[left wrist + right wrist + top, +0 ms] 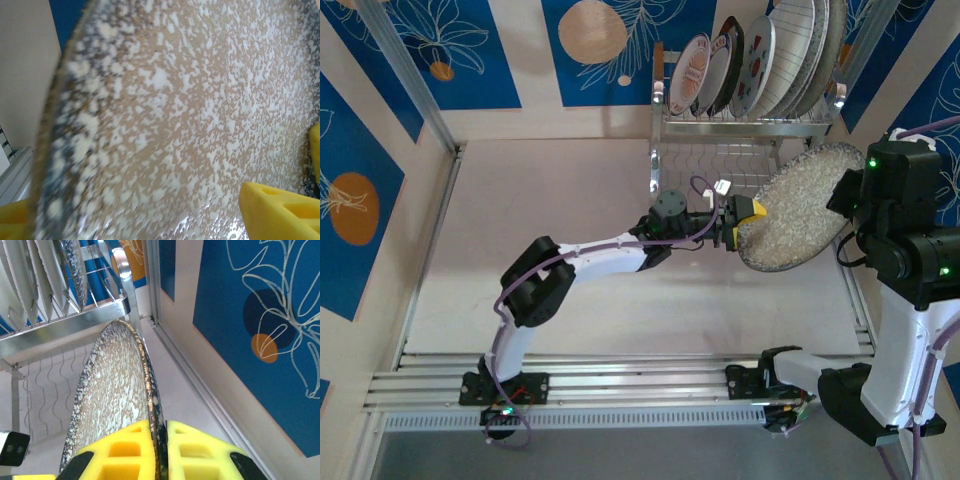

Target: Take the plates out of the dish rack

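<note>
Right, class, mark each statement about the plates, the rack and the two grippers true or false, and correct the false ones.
1. The right gripper pinches the speckled plate by its rim. True.
2. Several plates stand in the upper tier of the rack. True.
3. The speckled plate is slotted into the rack. False: it is held tilted in the air, in front of the rack.
4. The left gripper reaches into the rack's upper tier. False: its fingers straddle the speckled plate's edge.
</note>
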`<state>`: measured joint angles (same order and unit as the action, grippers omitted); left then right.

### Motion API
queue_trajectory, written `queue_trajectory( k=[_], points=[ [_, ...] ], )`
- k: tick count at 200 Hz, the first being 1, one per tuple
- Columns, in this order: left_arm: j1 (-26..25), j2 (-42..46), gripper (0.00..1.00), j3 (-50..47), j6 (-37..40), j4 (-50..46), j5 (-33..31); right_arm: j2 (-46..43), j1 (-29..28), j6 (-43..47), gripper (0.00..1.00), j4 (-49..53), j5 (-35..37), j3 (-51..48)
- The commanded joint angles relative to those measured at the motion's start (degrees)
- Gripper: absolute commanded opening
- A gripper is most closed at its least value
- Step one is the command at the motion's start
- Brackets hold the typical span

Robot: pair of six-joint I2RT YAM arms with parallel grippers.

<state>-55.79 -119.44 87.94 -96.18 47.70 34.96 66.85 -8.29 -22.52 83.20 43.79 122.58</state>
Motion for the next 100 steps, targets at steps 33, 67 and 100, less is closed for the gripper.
queue_trajectory(
  k=[33, 67, 100],
  points=[
    [1.8, 0.8, 0.53, -1.7, -1.9, 6.5, -0.1, -3.7, 0.5, -7.0, 0.00, -15.1, -7.2, -2.7],
    [4.5, 5.2, 0.38, -6.1, -1.6, 7.8, -0.3, -5.1, 2.4, -8.3, 0.00, -16.1, -12.4, -6.1],
    [7.8, 9.4, 0.23, -10.2, -2.5, 8.8, 1.8, -7.7, 5.1, -11.4, 0.00, -18.2, -22.0, -12.9]
  ],
)
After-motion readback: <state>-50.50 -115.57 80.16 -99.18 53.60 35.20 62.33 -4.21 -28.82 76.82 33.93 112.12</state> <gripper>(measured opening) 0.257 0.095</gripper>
